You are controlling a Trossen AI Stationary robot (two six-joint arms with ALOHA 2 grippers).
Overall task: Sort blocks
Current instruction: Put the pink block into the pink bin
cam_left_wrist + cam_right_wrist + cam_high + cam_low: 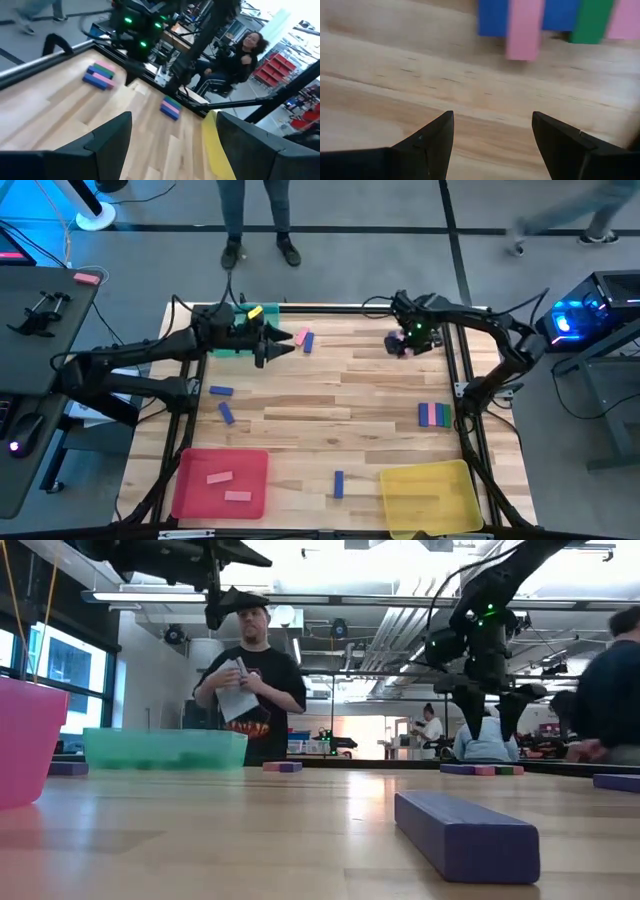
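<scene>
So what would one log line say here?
left claw: open, empty, by green tray | right claw: open, empty, above block cluster | red tray: two pink blocks

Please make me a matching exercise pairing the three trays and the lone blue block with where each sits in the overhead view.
Things:
1. green tray
2. red tray
3. yellow tray
4. lone blue block

Places:
A. near edge, right
B. between the two near trays
C. far edge, under the left arm
D. near edge, left

Pairs: 1-C, 2-D, 3-A, 4-B
</scene>
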